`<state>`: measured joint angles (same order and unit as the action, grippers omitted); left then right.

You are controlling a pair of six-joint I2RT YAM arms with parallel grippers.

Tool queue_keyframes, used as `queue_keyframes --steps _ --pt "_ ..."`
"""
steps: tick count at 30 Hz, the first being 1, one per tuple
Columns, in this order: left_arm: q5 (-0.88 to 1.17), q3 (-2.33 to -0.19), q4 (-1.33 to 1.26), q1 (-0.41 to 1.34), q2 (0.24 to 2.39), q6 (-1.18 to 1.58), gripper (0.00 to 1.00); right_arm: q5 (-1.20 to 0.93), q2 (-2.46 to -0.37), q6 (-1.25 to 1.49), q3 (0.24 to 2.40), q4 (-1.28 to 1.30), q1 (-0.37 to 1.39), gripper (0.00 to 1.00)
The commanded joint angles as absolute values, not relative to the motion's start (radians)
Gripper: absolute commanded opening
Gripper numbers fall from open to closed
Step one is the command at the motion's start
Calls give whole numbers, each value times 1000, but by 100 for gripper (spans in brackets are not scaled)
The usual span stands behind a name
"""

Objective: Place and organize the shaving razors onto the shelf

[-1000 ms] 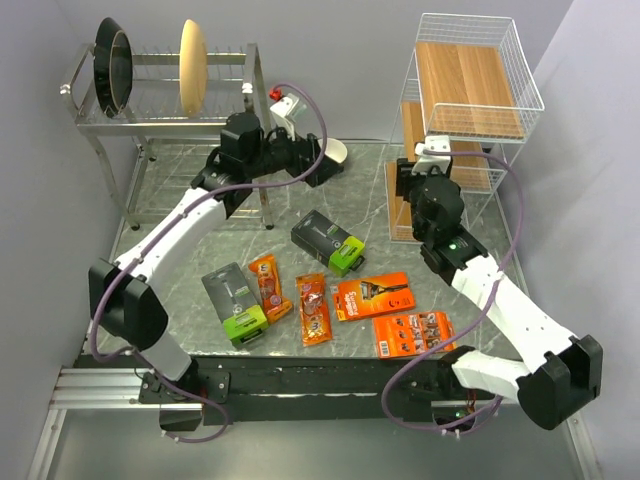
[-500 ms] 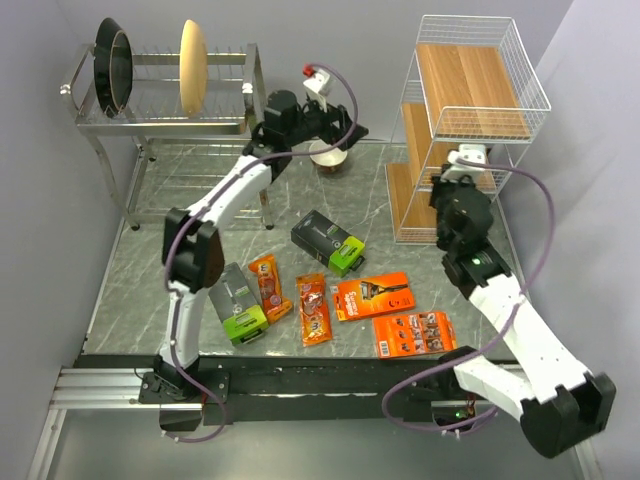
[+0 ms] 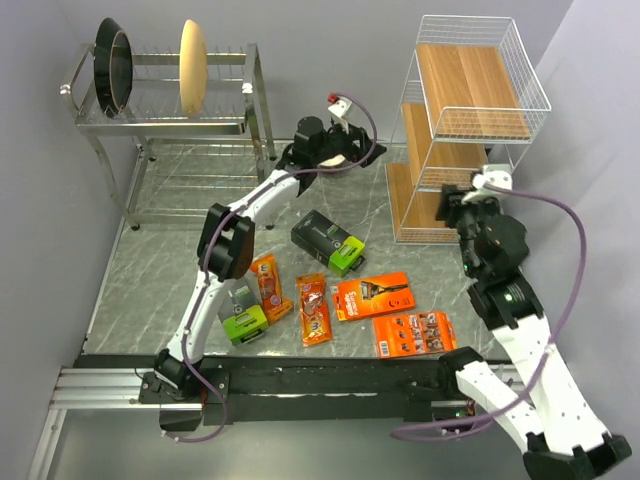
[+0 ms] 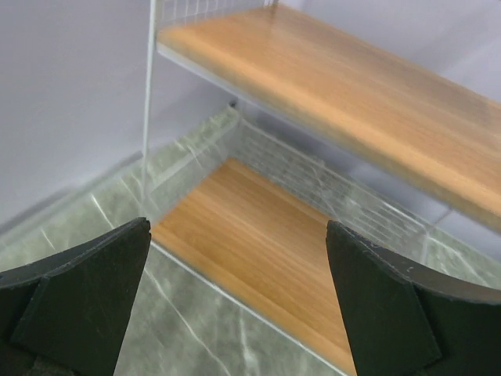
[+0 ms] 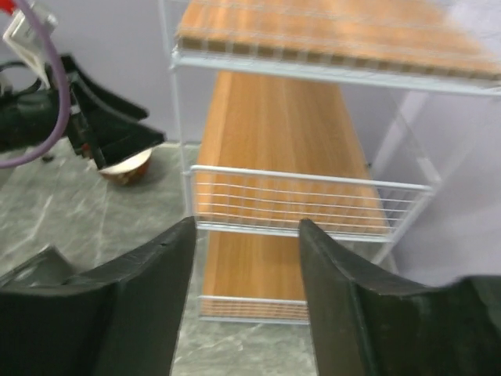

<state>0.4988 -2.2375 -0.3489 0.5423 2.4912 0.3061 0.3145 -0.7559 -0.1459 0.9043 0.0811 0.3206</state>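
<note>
- All six razor packs (image 3: 327, 240) lie on the table (image 3: 180, 250), toward its near edge; none is shelved yet.
- The shelf (image 3: 470, 85) stands at the far right corner; the boards in view carry no pack.
- The left gripper (image 4: 239, 231) and right gripper (image 5: 246, 227) face the shelf, jaws apart, holding nothing.

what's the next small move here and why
Probably lower the left gripper toward the nearest grey box: it and the right gripper hover open and empty by the shelf, whose boards are bare, while all six packs lie on the table.
</note>
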Motion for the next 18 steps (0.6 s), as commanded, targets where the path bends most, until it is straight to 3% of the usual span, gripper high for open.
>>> queue_keyframes --steps 1,8,18 --pt "549 -2102 -466 511 2364 405 99 253 -908 -150 960 -27 318 68" --pt "598 -1768 -551 463 2148 491 100 279 -1028 -152 986 -173 339 67" --pt "618 -1614 -545 451 2043 522 99 428 -1121 -190 1011 -325 391 63"
